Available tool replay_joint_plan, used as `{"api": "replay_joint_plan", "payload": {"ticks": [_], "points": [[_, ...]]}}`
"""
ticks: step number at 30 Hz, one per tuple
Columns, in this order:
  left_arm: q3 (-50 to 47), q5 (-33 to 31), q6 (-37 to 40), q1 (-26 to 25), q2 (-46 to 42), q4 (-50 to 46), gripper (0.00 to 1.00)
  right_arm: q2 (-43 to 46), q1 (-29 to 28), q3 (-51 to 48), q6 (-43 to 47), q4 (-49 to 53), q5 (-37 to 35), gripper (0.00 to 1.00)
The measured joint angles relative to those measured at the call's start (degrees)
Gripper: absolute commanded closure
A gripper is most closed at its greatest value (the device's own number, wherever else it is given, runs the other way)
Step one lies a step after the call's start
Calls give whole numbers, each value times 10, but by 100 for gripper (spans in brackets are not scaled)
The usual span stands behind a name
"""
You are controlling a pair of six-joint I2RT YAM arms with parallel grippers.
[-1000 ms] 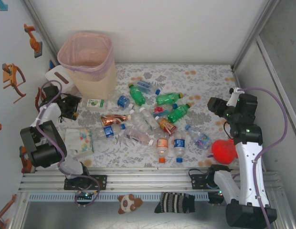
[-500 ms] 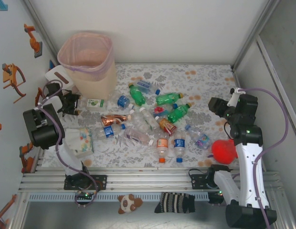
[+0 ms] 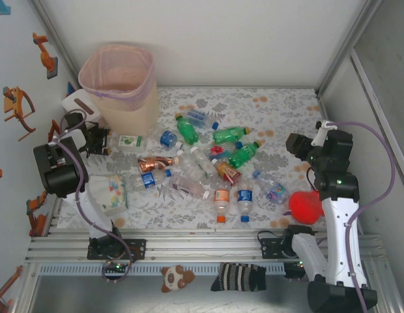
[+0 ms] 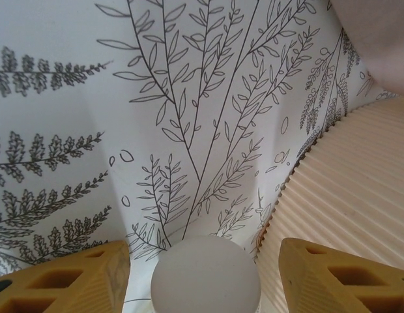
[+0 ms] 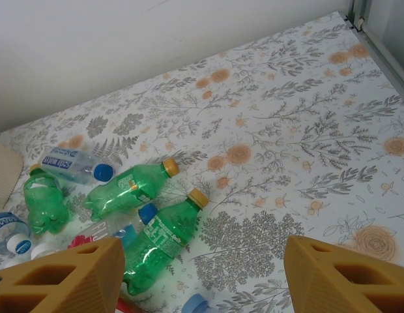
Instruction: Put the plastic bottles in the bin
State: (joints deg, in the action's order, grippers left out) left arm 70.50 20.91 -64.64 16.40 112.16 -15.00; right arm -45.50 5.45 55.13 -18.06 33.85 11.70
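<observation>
Several plastic bottles (image 3: 202, 163), green, clear and copper-coloured, lie scattered mid-table. The pink bin (image 3: 120, 85) stands at the back left; its ribbed wall (image 4: 348, 195) shows in the left wrist view. My left gripper (image 3: 103, 141) is low beside the bin, pointing at a small bottle with a green label (image 3: 129, 140). In the left wrist view that gripper (image 4: 203, 253) is open, its fingers on either side of a round white cap (image 4: 205, 277) with gaps on both sides. My right gripper (image 3: 294, 145) hovers open at the right, over bare tablecloth.
A red plush toy (image 3: 306, 205) lies near the right arm. A white box with coloured dots (image 3: 109, 192) sits front left, and a small white boxy container (image 3: 78, 107) stands left of the bin. Walls close in the back and both sides.
The left arm's elbow has swung up and back, its gripper has edged toward the small bottle, and its jaws have narrowed. The right arm has barely moved.
</observation>
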Motion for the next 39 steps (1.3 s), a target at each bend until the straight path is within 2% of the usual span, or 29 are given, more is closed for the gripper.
{"api": "replay_joint_plan", "payload": {"ticks": [25, 31, 39], "points": [[-29, 12, -1, -10, -12, 19, 56, 30, 0, 0, 3, 19, -8, 36], [-76, 10, 7, -9, -72, 8, 59, 33, 0, 0, 3, 19, -7, 36], [-104, -5, 71, -6, -226, -30, 60, 34, 0, 0, 7, 20, 3, 36]]}}
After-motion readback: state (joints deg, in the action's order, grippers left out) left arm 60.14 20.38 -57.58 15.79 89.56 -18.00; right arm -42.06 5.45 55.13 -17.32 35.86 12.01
